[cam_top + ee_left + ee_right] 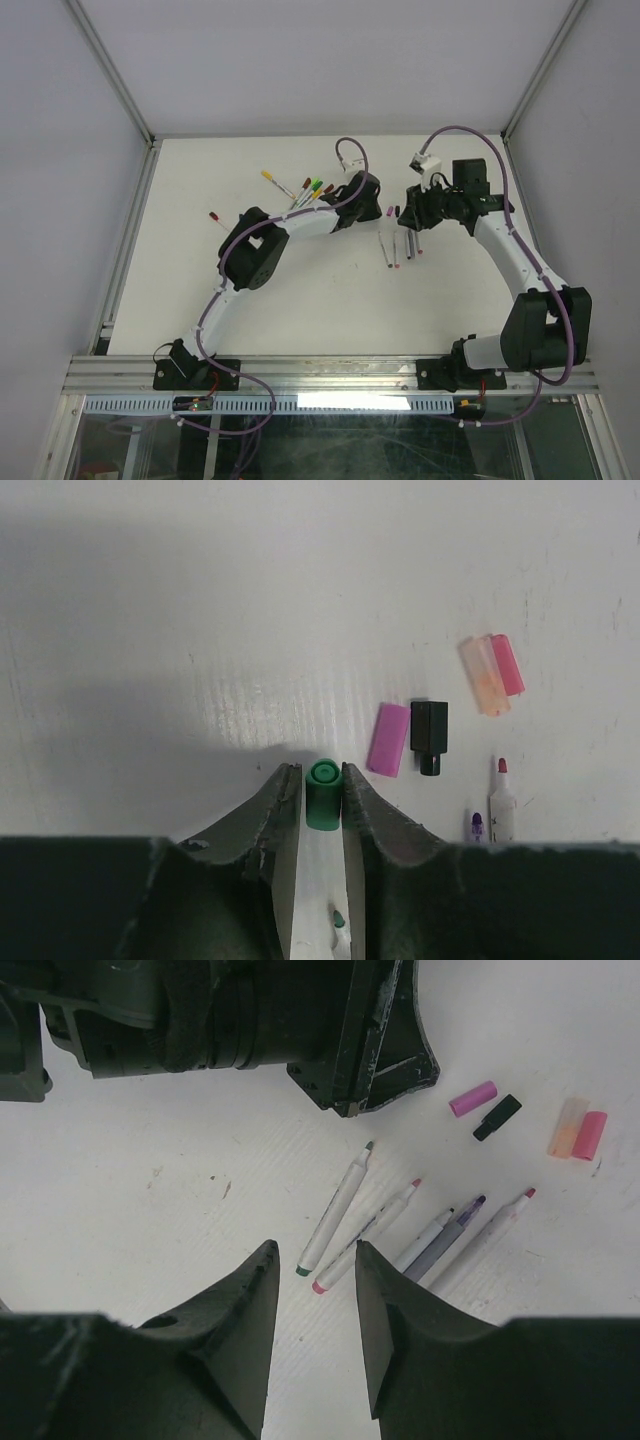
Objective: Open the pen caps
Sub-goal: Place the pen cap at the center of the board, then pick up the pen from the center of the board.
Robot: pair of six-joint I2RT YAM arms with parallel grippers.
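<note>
A green pen cap [322, 795] sits between my left gripper's [321, 780] fingers, touching the right finger, with a thin gap at the left one. An uncapped green pen tip [340, 923] lies below it. Loose pen caps lie beyond: magenta [388, 739], black [428, 735], orange [483, 675] and pink [507, 663]. My right gripper [314, 1250] hangs open and empty over a row of uncapped pens [335, 1205]. From above, the left gripper [365, 190] and right gripper [410, 215] face each other over those pens [392, 247].
Several capped pens [308, 190] lie fanned out behind the left arm, a yellow one [274, 181] further left. A single red-capped pen [216, 217] lies apart at the left. Walls bound the table on three sides.
</note>
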